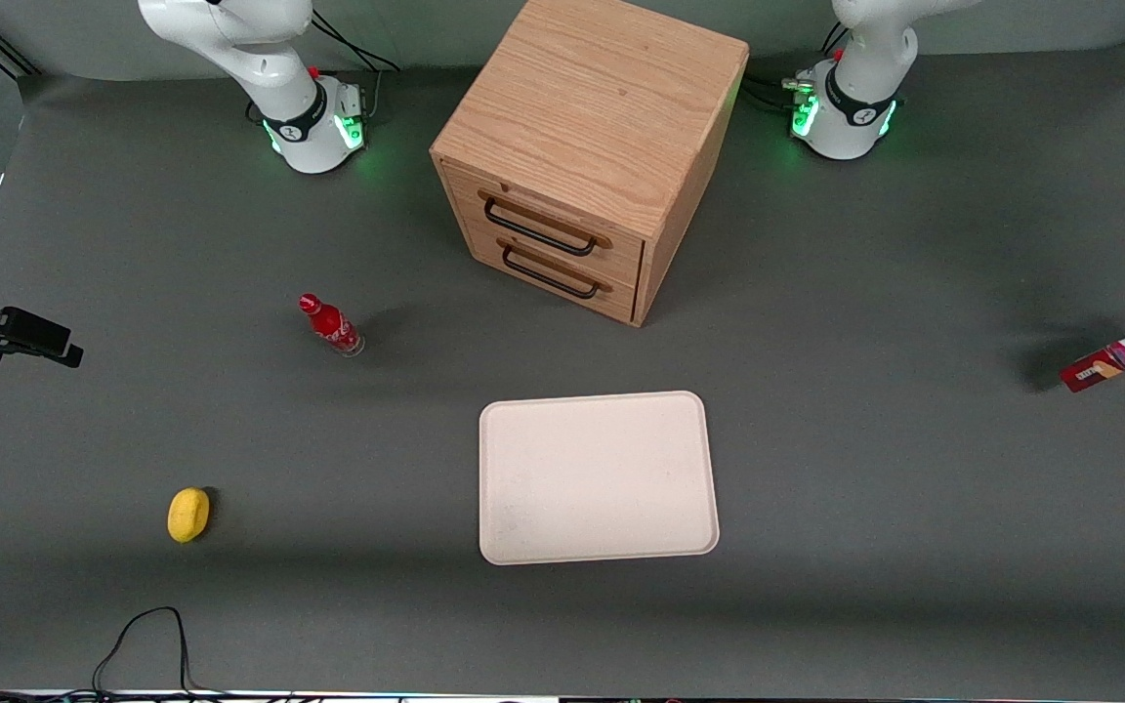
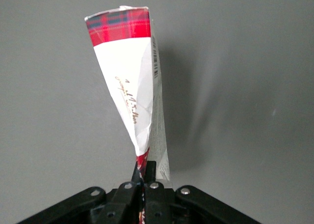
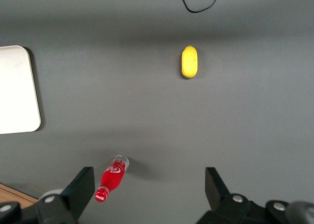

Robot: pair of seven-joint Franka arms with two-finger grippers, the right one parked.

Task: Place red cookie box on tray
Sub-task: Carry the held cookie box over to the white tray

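Wide bare mat is lying btwn the tray (image 1: 598,478) and the working arm's end of the table. Drawer cabinet (image 1: 582,146), red bottle (image 1: 331,326), yellow obj (image 1: 188,515) are sitting well apart from that stretch. Gripper (image 2: 145,171) is hanging above the mat w/ fingers pinched tight on the red cookie box (image 2: 132,81), carton held in the air, off the tray.

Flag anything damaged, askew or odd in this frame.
The thin red cookie carton looks crushed: the left arm's pincer, shut on one end, pinches it to a wedge. It hangs tilted above the grey table, at the working arm's end, away from the cream-white rectangular tray.
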